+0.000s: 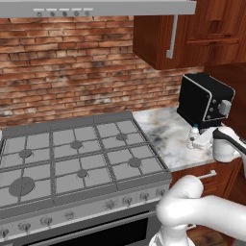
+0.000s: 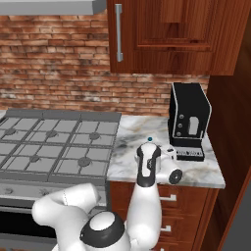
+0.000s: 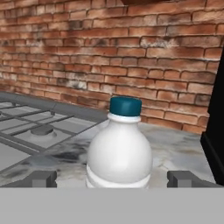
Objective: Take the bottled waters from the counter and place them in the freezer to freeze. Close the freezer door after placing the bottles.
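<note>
One bottled water (image 3: 120, 153), a pale bottle with a teal-blue cap, stands upright on the marble counter (image 3: 179, 148) close in front of the hand. My gripper (image 3: 113, 179) is open, with one fingertip (image 3: 41, 178) to the left of the bottle and the other to its right, both apart from it. From the left base view the same bottle (image 1: 193, 136) stands just before the coffee machine, with the gripper (image 1: 204, 140) reaching in from the right. In the right base view its cap (image 2: 150, 140) peeks over my arm. The freezer and its door are out of view.
A black coffee machine (image 1: 204, 98) (image 2: 188, 120) stands right beside the bottle at the counter's back. The grey gas stove (image 1: 77, 153) borders the counter (image 1: 163, 134) on the left. Wooden upper cabinets (image 1: 192, 29) hang above, and a brick wall closes the back.
</note>
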